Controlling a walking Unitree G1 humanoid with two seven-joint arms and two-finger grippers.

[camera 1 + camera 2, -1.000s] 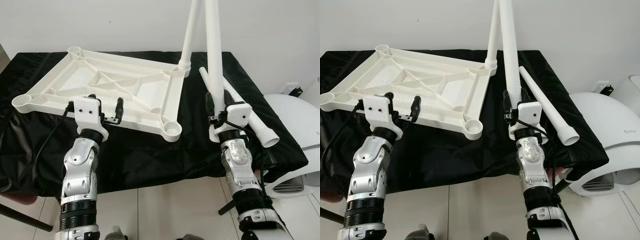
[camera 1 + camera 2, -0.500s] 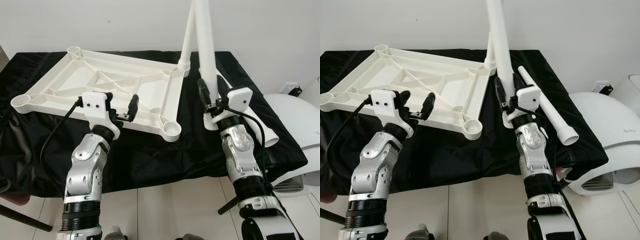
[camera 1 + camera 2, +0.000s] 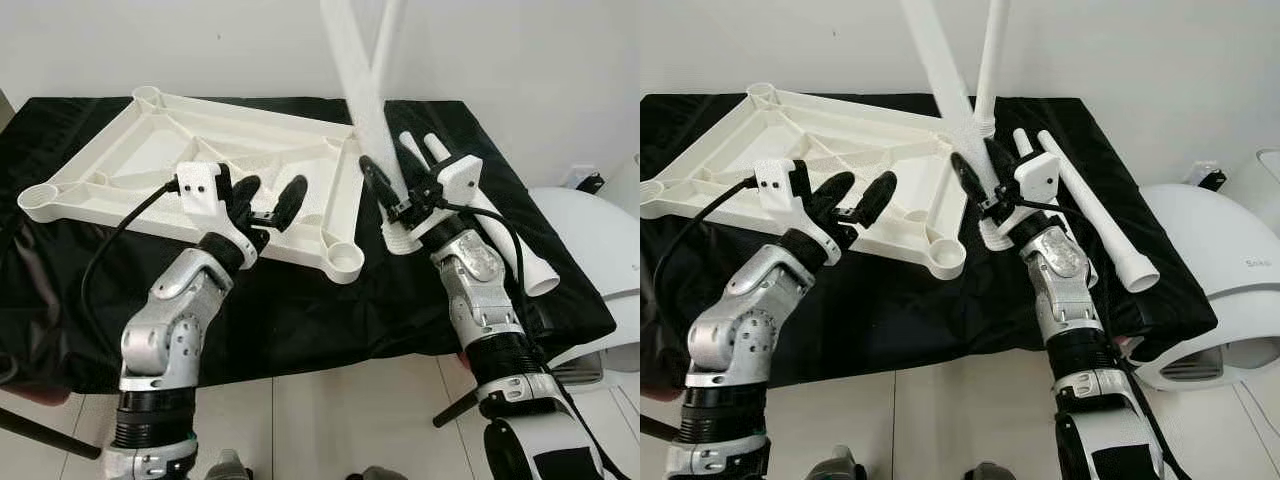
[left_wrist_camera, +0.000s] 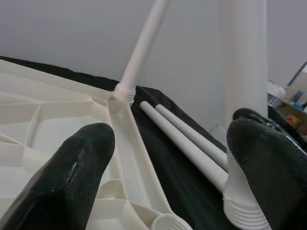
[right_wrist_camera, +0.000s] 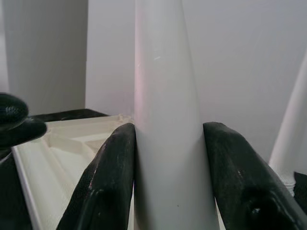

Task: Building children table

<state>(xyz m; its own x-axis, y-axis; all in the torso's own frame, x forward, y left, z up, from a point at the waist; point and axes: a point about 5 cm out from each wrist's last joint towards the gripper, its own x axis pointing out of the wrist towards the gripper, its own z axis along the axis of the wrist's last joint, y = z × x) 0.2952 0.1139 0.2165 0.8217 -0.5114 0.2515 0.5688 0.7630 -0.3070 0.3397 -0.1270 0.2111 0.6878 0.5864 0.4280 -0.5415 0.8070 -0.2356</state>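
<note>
A white plastic tabletop [image 3: 90, 200] lies underside up on a black-covered table. One white leg [image 3: 992, 60] stands upright in its far right corner socket. My right gripper [image 3: 390, 190] is shut on a second white leg [image 3: 365, 110], which tilts to the left. Its threaded wide end [image 3: 400, 240] hangs just right of the tabletop's right edge. In the right wrist view the leg [image 5: 165, 120] sits between both fingers. My left gripper [image 3: 268, 192] is open and holds nothing, hovering over the tabletop near the open near right socket [image 3: 347, 262].
Two loose white legs [image 3: 500, 225] lie on the black cloth at the right. A white rounded appliance [image 3: 590, 240] stands beyond the table's right end. A white wall rises behind the table, and tiled floor lies in front of it.
My right gripper has tilted its leg to the left and shifted it toward the tabletop. My left gripper has moved forward and to the right over the tabletop, still open.
</note>
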